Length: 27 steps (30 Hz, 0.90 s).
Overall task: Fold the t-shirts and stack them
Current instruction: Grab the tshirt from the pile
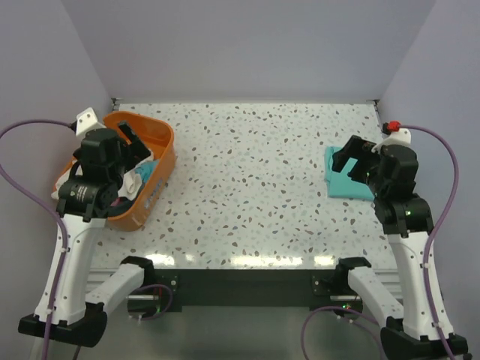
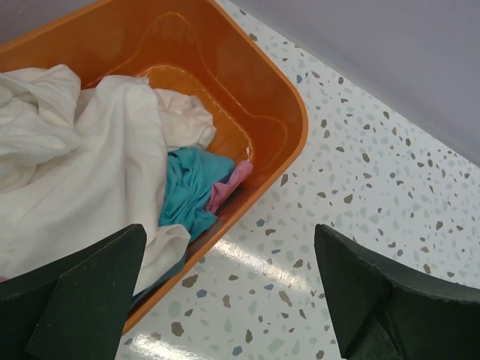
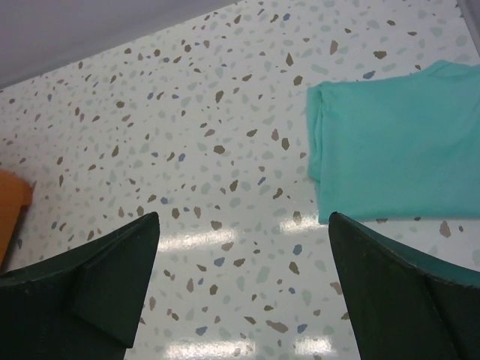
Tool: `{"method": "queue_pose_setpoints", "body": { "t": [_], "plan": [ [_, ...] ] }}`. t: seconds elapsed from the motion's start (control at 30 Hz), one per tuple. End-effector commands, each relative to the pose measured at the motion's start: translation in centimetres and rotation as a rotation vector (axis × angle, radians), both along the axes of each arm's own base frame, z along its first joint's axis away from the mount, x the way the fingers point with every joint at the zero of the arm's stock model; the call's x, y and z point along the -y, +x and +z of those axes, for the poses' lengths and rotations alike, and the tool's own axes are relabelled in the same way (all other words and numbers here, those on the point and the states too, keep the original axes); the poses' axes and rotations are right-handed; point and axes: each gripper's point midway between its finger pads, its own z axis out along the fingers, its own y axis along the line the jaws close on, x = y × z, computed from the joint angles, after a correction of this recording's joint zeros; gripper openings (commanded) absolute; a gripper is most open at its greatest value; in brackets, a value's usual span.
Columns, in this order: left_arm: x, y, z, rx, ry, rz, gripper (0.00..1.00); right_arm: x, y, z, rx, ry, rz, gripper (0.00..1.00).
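Observation:
A teal-green t-shirt (image 1: pixel 345 182) (image 3: pixel 397 142) lies folded flat at the right side of the table. My right gripper (image 1: pixel 351 159) (image 3: pixel 244 225) hovers open just left of it, with only bare table between its fingers. A crumpled cream-white t-shirt (image 2: pixel 82 165) (image 1: pixel 136 180) fills the orange basket (image 1: pixel 161 146) (image 2: pixel 262 90) at the far left, with teal-blue cloth (image 2: pixel 191 187) and a bit of pink cloth (image 2: pixel 229 184) tucked beside it. My left gripper (image 1: pixel 137 146) (image 2: pixel 229 247) hangs open over the basket's right rim, holding nothing. No logo print shows on the t-shirts.
The speckled table (image 1: pixel 247 172) stretches between the basket and the folded shirt. Plain walls close in the back and both sides. The arm bases sit at the near edge.

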Motion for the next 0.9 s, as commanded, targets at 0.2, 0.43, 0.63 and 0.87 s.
{"method": "queue_pose_setpoints", "body": {
  "t": [0.2,0.43,0.63,0.87],
  "plan": [
    [-3.7,-0.4,-1.0,-0.093,0.02,0.284,1.0,-1.9,1.6,-0.1,0.024,0.041,0.092,0.99],
    [-3.6,0.2,-3.9,-0.215,0.011,0.312,1.0,-3.6,1.6,-2.3,-0.047,0.08,0.175,0.99],
    [-7.8,-1.2,-5.1,-0.277,0.065,0.479,1.0,-4.3,1.6,-3.9,-0.077,0.082,0.223,0.99],
    [-13.4,1.7,-6.2,-0.285,-0.013,0.521,1.0,-5.0,2.0,-4.7,-0.074,0.092,0.261,0.99]
  ]
}}
